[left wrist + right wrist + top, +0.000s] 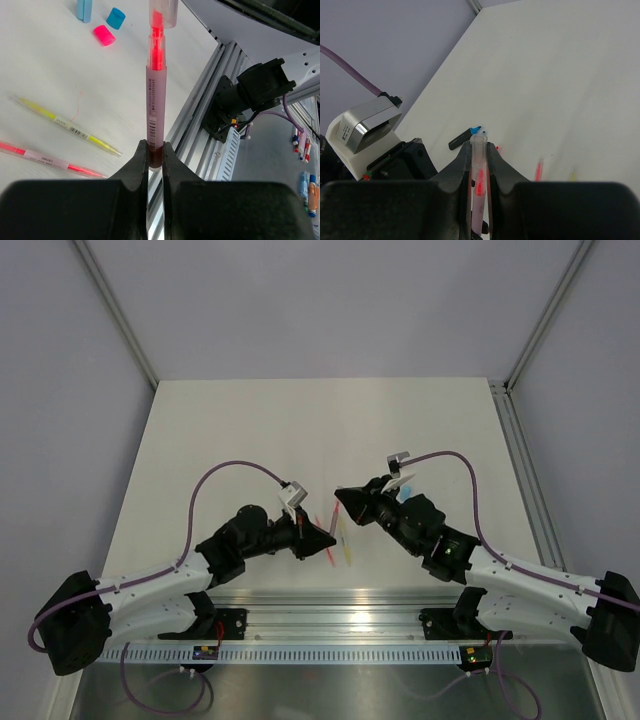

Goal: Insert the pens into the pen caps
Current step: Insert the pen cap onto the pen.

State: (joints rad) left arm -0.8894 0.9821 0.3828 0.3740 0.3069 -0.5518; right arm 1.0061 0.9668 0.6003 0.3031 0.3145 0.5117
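**Pink pen nib in the cap, both jaws gripping**

My left jaws are clamped tight on the butt end of a red-pink pen (155, 100). In the left wrist view its barrel runs straight away from them, bare red nib foremost. The tip of that nib sits inside a clear cap (163, 11), while the barrel is outside it. My right jaws are closed on that clear cap (479, 142). In the right wrist view its end pokes just past their tips, and the red nib glows through its wall. From overhead, the pen spans the gap between the two sets of jaws above the near middle of the surface (300, 420).

On the surface lie a yellow pen (65, 125) and a second red-pink pen (50, 160), near each other but apart. Farther off are a pink cap (104, 35) and a blue cap (115, 18), just beside one another.

The frame edge cuts off a light-blue piece (83, 9), so I cannot tell whether it is a pen or a cap. The clear cap's far end is also cropped in the left wrist view, and the right jaws hide its lower part, so I cannot judge how deep the nib sits. A short dark shape (460, 140) beyond the right jaws is unidentifiable.
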